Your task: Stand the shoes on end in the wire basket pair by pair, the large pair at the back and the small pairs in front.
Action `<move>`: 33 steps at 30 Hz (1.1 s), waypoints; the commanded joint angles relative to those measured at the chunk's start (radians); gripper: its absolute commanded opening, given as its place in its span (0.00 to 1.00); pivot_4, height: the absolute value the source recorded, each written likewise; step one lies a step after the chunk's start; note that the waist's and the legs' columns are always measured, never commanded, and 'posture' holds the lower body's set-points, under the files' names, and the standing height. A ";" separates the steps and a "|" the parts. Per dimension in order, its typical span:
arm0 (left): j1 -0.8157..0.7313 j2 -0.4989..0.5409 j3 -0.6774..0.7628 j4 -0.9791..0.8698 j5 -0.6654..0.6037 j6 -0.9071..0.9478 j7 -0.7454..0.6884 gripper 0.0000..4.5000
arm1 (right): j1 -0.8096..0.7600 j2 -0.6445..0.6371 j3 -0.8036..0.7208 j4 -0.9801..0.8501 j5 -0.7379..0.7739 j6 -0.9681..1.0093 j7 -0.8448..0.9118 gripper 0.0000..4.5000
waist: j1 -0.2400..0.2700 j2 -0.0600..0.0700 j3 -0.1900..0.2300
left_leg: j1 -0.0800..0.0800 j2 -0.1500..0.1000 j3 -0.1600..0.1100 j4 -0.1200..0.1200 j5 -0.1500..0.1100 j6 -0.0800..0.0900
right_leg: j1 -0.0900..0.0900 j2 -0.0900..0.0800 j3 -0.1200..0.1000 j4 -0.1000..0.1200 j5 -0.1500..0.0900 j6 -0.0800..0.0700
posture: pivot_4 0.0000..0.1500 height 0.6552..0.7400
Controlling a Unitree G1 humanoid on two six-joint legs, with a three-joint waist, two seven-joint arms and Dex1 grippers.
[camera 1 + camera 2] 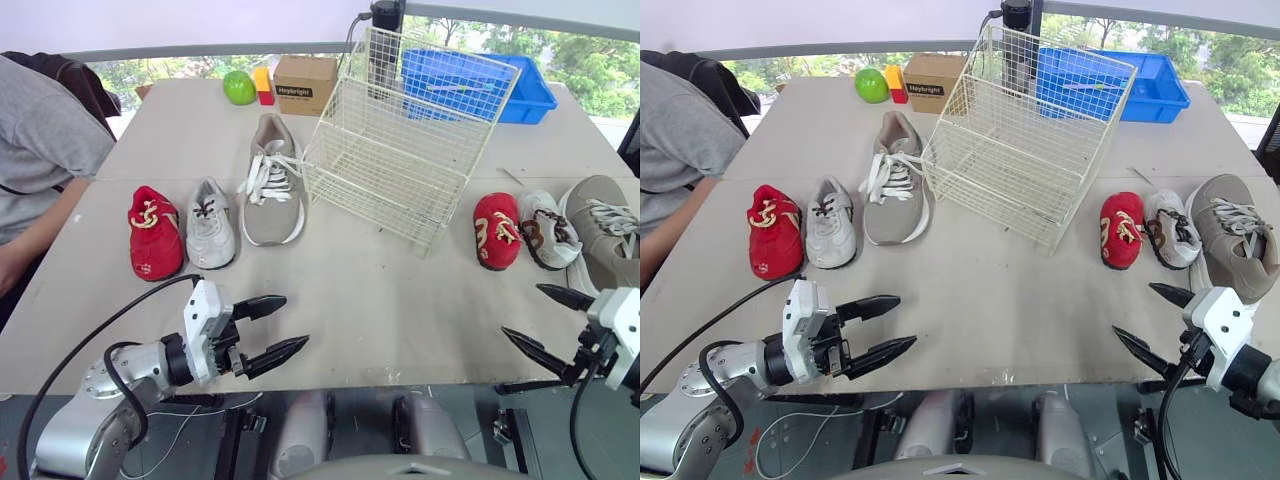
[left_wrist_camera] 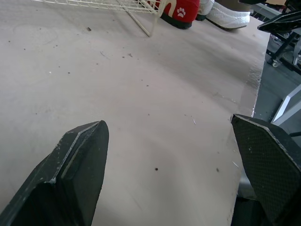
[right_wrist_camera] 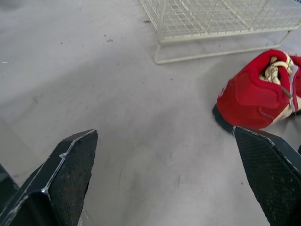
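Observation:
A cream wire basket (image 1: 405, 140) lies tilted on the table's middle back. Left of it lie a red small shoe (image 1: 154, 232), a grey-white small shoe (image 1: 210, 222) and a large beige shoe (image 1: 271, 182). On the right side lie their mates: a red shoe (image 1: 496, 230), a white small shoe (image 1: 545, 229) and a large beige shoe (image 1: 607, 227). My left gripper (image 1: 280, 327) hovers open over the table's front edge, well short of the left shoes. My right gripper (image 1: 545, 320) is open at the front right, just in front of the right-hand shoes.
A blue bin (image 1: 480, 83) stands behind the basket. A cardboard box (image 1: 304, 83), a green ball (image 1: 239, 87) and small coloured blocks (image 1: 263, 83) sit at the back. A person in a grey shirt (image 1: 40, 150) sits at the table's left side.

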 commanded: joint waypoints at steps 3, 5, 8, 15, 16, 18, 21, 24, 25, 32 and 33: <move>-0.082 -0.072 0.044 -0.067 -0.135 0.040 0.123 0.99 | -0.046 0.039 0.008 -0.015 0.034 -0.027 -0.024 1.00 | 0.001 0.000 0.000 | 0.000 0.000 0.000 -0.001 0.000 0.000 | 0.000 0.000 0.000 0.000 0.000 0.000 | 1.00 1.00; -0.144 -0.095 0.018 -0.072 -0.135 0.059 0.168 0.99 | -0.063 0.038 0.036 -0.059 0.028 -0.003 -0.044 1.00 | 0.003 0.000 0.000 | -0.001 0.000 -0.002 0.001 0.000 0.000 | 0.001 0.001 -0.002 0.000 0.000 0.000 | 1.00 1.00; -0.200 -0.109 -0.012 -0.077 -0.141 0.046 0.155 0.99 | -0.141 0.006 0.071 -0.163 0.064 0.100 -0.117 1.00 | -0.001 0.002 -0.001 | 0.000 -0.001 -0.001 0.001 0.000 0.000 | 0.002 0.001 -0.001 0.000 0.000 0.000 | 1.00 1.00; -0.221 -0.101 -0.040 -0.064 -0.078 -0.043 0.084 0.99 | -0.791 -0.161 0.301 -0.222 0.385 0.639 -0.356 1.00 | -0.018 0.001 -0.001 | 0.000 -0.003 -0.002 0.000 0.000 0.000 | 0.001 0.005 0.001 0.000 0.001 -0.001 | 1.00 1.00; -0.221 -0.107 -0.039 -0.063 -0.082 -0.041 0.090 0.99 | -0.885 -0.154 0.338 -0.194 0.415 0.699 -0.378 1.00 | -0.022 0.002 -0.001 | -0.001 -0.003 -0.002 0.000 0.000 0.000 | 0.000 0.005 0.001 0.000 0.001 -0.001 | 1.00 1.00; -0.204 -0.103 -0.034 -0.070 -0.062 -0.064 0.082 0.99 | -1.141 -0.094 0.473 -0.074 0.382 0.851 -0.448 1.00 | -0.024 0.001 0.000 | -0.002 -0.003 -0.002 -0.001 0.000 0.000 | -0.001 0.005 0.002 0.000 0.001 -0.002 | 1.00 1.00; -0.155 -0.091 -0.037 -0.092 -0.024 -0.110 0.050 0.99 | -1.405 -0.003 0.660 0.143 0.257 0.981 -0.504 1.00 | -0.027 0.002 0.000 | -0.002 -0.003 -0.001 -0.001 0.000 0.000 | -0.002 0.004 0.002 0.000 0.002 -0.003 | 1.00 1.00; -0.114 -0.102 -0.035 -0.108 -0.017 -0.130 0.054 1.00 | -1.540 -0.001 0.847 0.284 0.156 0.959 -0.418 0.88 | -0.023 0.002 0.000 | -0.003 -0.003 0.000 -0.002 0.000 0.000 | -0.004 0.003 0.002 0.000 0.001 -0.003 | 1.00 1.00; -0.095 -0.105 -0.036 -0.117 -0.013 -0.139 0.055 1.00 | -1.575 0.013 0.889 0.347 0.138 0.960 -0.386 0.83 | -0.025 0.002 0.000 | -0.004 -0.002 0.000 -0.002 0.000 0.000 | -0.003 0.002 0.001 -0.001 0.001 -0.002 | 1.00 1.00; -0.009 -0.141 -0.062 -0.181 0.016 -0.169 0.104 1.00 | -1.685 0.027 1.067 0.576 -0.008 0.820 -0.141 0.16 | -0.028 0.003 0.001 | -0.004 -0.004 0.001 -0.002 -0.001 0.002 | -0.003 0.000 0.001 -0.001 0.002 -0.002 | 1.00 1.00; 0.003 -0.145 -0.069 -0.195 0.022 -0.169 0.114 1.00 | -1.698 0.019 1.086 0.584 -0.025 0.800 -0.101 0.05 | -0.028 0.003 0.001 | -0.004 -0.004 0.001 -0.002 -0.001 0.002 | -0.003 0.000 0.001 -0.001 0.002 -0.002 | 1.00 1.00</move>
